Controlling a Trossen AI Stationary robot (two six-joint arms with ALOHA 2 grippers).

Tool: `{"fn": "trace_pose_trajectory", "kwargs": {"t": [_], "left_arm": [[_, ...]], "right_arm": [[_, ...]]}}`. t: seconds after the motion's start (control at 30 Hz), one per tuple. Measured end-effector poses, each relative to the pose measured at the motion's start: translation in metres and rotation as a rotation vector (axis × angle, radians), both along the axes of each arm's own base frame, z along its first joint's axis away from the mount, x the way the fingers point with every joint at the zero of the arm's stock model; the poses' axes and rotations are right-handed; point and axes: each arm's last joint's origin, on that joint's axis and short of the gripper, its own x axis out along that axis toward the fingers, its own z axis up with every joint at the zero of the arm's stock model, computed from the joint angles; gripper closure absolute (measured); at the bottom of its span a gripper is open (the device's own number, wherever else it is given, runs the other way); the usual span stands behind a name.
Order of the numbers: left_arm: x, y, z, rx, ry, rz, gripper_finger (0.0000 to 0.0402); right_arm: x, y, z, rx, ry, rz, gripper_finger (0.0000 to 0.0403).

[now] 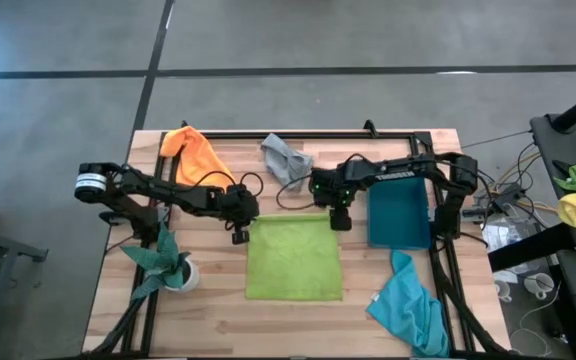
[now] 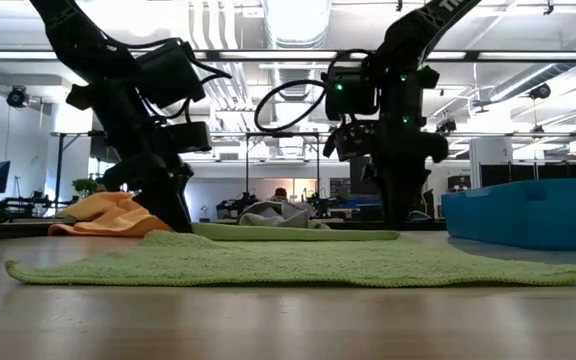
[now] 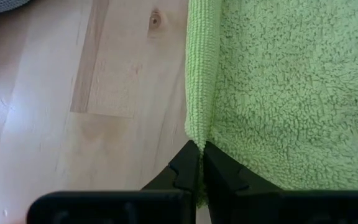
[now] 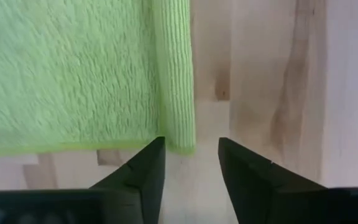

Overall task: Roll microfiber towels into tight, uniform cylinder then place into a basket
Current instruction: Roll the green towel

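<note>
The lime green towel (image 1: 293,258) lies spread out on the wooden table (image 1: 218,320). My left gripper (image 1: 238,236) is at its far left corner, shut on it. My right gripper (image 4: 191,149) stands open over the far right corner (image 4: 179,140), which lies on the table just ahead of its fingers. The orange towel (image 1: 196,155) and the grey towel (image 1: 286,158) lie crumpled at the far edge. The turquoise towel (image 1: 408,305) lies at the near right. The teal-blue basket (image 1: 400,215) stands right of the lime towel. My left gripper pinches the lime towel's far left corner (image 3: 196,142) between its two fingers, right at the hemmed edge. The fingers slant down at it from the table's far left. The far edge is folded over in a narrow strip, and the rest of the towel lies flat on the table.
A leafy plant in a white pot (image 1: 168,262) stands near the table's left edge, close to my left arm. A black frame (image 1: 318,135) runs along the far edge and the sides. Bare wood shows near the front edge.
</note>
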Motion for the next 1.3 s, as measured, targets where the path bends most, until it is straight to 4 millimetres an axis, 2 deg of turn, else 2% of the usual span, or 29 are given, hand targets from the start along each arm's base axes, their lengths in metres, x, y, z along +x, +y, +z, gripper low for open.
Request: {"fn": "trace_pose_trajectory", "kwargs": {"t": [0.13,0.37,0.67,0.93,1.13,1.3], "left_arm": [[0.0,0.0,0.0,0.0,0.0,0.0,0.04],[0.0,0.0,0.0,0.0,0.003,-0.001,0.04],[-0.003,0.002,-0.002,0.025,0.018,0.012,0.04],[-0.003,0.003,-0.003,0.026,0.019,0.02,0.04],[-0.004,0.004,-0.003,0.035,0.023,0.035,0.0401],[-0.004,0.012,0.007,0.107,0.024,0.082,0.0401]], "right_arm": [[-0.001,-0.006,-0.005,0.057,-0.023,-0.001,0.0254],[0.0,-0.004,-0.022,0.07,-0.009,0.035,0.027],[0.001,-0.012,-0.019,0.062,-0.029,0.025,0.0322],[0.0,-0.012,-0.022,0.067,-0.042,0.041,0.0334],[0.001,-0.014,-0.02,-0.032,-0.038,0.061,0.0386],[0.0,-0.019,-0.013,-0.189,-0.024,0.057,0.0393]]}}
